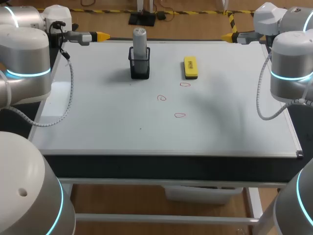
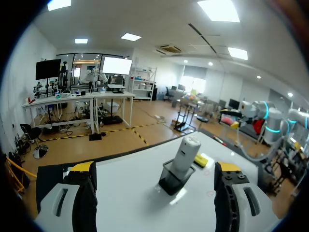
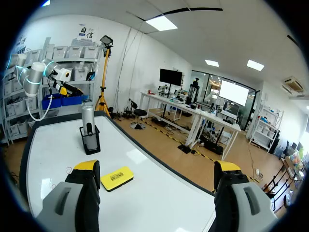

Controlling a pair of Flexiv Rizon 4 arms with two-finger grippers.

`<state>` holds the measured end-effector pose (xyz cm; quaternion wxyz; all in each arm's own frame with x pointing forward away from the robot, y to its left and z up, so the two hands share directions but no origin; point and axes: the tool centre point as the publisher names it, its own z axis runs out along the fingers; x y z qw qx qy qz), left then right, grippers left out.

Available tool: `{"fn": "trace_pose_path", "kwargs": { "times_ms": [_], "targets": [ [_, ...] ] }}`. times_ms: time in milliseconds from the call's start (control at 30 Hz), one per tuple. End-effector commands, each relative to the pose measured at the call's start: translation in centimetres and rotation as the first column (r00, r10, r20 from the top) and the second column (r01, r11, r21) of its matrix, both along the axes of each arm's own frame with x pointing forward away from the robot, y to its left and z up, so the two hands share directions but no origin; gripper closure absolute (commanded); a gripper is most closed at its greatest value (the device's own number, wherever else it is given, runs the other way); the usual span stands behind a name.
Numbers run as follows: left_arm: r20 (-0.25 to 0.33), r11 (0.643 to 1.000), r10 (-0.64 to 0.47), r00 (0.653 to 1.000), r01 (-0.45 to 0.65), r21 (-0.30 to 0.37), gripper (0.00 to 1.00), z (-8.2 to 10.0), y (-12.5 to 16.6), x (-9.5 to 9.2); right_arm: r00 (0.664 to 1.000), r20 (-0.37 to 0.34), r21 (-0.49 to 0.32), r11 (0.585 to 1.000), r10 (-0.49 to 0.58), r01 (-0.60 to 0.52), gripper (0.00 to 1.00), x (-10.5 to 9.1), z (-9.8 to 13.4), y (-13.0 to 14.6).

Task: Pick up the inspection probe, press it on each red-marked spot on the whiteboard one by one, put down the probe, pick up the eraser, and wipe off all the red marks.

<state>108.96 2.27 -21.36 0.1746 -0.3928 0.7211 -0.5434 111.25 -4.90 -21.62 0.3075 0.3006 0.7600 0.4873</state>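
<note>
The whiteboard (image 1: pixel 98 122) covers the tabletop. The left gripper (image 1: pixel 101 36) sits at its far left corner and the right gripper (image 1: pixel 228 36) at its far right corner, both with fingers spread wide and holding nothing. The grey inspection probe (image 1: pixel 140 41) stands upright in a black holder (image 1: pixel 140 68). The yellow eraser (image 1: pixel 190 67) lies right of it, apart. Three red marks (image 1: pixel 180 115) sit nearer, one just beside the eraser.

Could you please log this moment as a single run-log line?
probe in holder | eraser on whiteboard | three red marks unwiped | left tool open, empty | right tool open, empty
</note>
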Motion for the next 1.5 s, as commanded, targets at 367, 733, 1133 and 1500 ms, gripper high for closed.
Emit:
{"fn": "trace_pose_path", "kwargs": {
  "times_ms": [367, 733, 1133, 1500],
  "targets": [
    [0.006, 1.000, 0.000, 1.000, 0.000, -0.003, 0.00, -0.2, 0.0, 0.0, 1.000, -0.001, 0.000, 1.000, 0.001, -0.001, 0.00, 0.1, 0.0, 0.0],
    [0.006, 1.000, 0.000, 1.000, 0.000, -0.003, 0.00, -0.2, 0.0, 0.0, 1.000, -0.001, 0.000, 1.000, 0.001, -0.001, 0.00, 0.1, 0.0, 0.0],
    [0.124, 0.919, -0.382, 0.916, 0.391, -0.053, 0.00, -2.2, -3.0, 0.8, 1.000, -0.001, 0.000, 1.000, 0.001, -0.001, 0.00, 0.1, 0.0, 0.0],
    [0.299, 0.746, -0.597, 0.745, 0.652, -0.134, 0.00, -3.6, -7.6, 1.6, 1.000, -0.001, 0.000, 1.000, 0.001, -0.001, 0.00, 0.1, 0.0, 0.0]
  ]
}}
